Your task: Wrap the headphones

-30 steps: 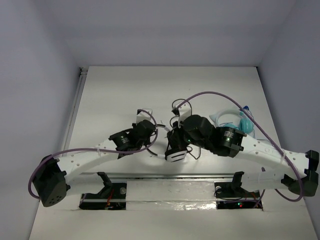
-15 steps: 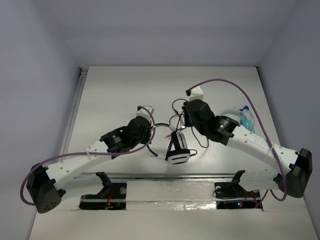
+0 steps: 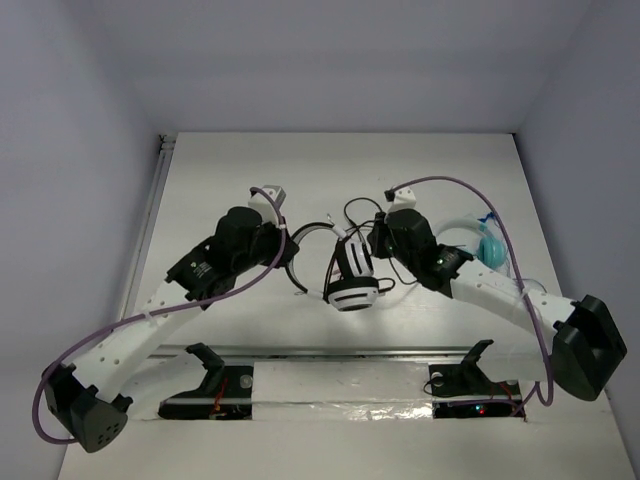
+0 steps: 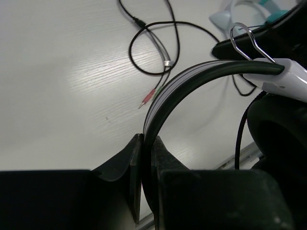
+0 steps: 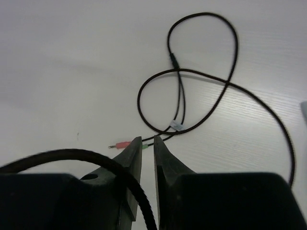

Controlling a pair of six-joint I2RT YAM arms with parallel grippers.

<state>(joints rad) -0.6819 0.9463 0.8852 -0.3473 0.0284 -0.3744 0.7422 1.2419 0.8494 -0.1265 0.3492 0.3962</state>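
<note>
The black-and-white headphones (image 3: 352,293) hang in mid-table, white-rimmed earcup low. My left gripper (image 3: 290,250) is shut on the thin black headband (image 4: 192,79), seen pinched between the jaws in the left wrist view (image 4: 148,140); the white slider (image 4: 283,76) and a black earcup (image 4: 280,129) are at right. My right gripper (image 3: 373,240) is just right of the headphones. In the right wrist view (image 5: 147,140) its jaws stand a narrow slit apart, and a stretch of cable (image 5: 96,160) runs over the left finger into the slit. The rest of the cable (image 5: 211,81) loops on the table, ending in red and green plugs (image 5: 122,144).
Teal headphones (image 3: 480,245) lie right of my right arm and show in the left wrist view (image 4: 223,18). A metal rail (image 3: 330,350) runs along the near table edge. Walls enclose the left, right and back sides.
My left gripper has lifted the headphones higher. My right gripper has moved down, back and a little to the right.
</note>
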